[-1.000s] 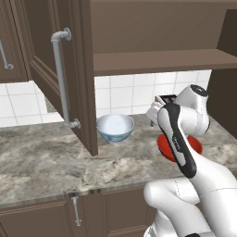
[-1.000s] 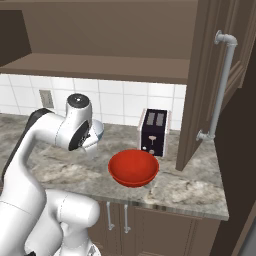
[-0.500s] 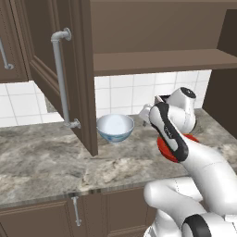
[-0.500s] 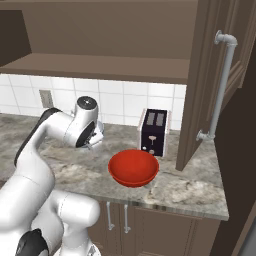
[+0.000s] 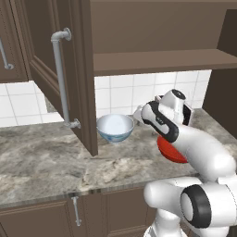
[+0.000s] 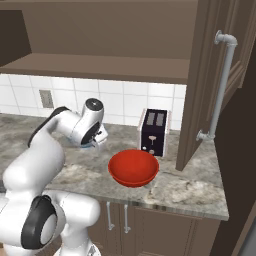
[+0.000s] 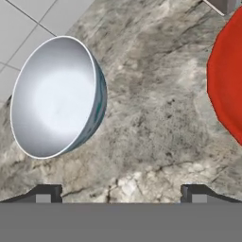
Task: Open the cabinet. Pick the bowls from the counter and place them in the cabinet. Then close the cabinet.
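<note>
Left base view: cabinet (image 5: 78,69) door open, white bowl (image 5: 115,128) near the worktop's (image 5: 46,157) back edge, red bowl (image 5: 169,150) behind the arm. Right base view: red bowl by the front edge, toaster (image 6: 154,131) behind. Hand view: gripper (image 7: 120,194) wide open, empty, above stone between both bowls.

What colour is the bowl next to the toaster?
Plain glossy red bowl, just in front of the dark toaster. It shows best in the right base view.
</note>
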Robot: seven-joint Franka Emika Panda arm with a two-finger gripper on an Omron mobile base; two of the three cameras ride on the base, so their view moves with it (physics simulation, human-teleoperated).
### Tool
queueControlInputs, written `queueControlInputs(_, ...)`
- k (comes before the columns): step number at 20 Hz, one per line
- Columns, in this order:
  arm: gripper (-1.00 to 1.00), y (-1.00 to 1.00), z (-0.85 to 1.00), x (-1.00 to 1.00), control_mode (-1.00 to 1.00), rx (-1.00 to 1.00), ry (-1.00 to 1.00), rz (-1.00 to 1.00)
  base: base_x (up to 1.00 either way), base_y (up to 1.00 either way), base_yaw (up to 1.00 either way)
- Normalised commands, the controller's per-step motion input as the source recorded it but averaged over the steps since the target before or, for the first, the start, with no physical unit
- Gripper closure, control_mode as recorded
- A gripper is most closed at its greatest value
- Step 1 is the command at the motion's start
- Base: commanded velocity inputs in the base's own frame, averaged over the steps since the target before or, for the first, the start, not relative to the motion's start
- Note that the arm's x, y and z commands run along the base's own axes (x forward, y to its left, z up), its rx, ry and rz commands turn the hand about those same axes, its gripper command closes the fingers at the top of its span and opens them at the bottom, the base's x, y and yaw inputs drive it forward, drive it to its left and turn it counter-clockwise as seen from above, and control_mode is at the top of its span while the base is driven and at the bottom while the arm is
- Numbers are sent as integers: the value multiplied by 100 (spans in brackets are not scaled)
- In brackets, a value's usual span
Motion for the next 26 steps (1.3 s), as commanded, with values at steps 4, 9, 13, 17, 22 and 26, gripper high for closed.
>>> queueControlInputs(4,-100,3,-22,41,-100,0,0,3,0,0,0)
queueControlInputs(9,-100,1,-19,32,-100,0,0,1,0,0,0)
queueControlInputs(13,-100,8,-23,39,-100,0,0,0,0,0,0)
queueControlInputs(17,-100,9,-28,40,-100,0,0,0,0,0,0)
queueControlInputs(22,-100,5,-28,38,-100,0,0,0,0,0,0)
queueControlInputs(26,-100,7,-28,44,-100,0,0,0,0,0,0)
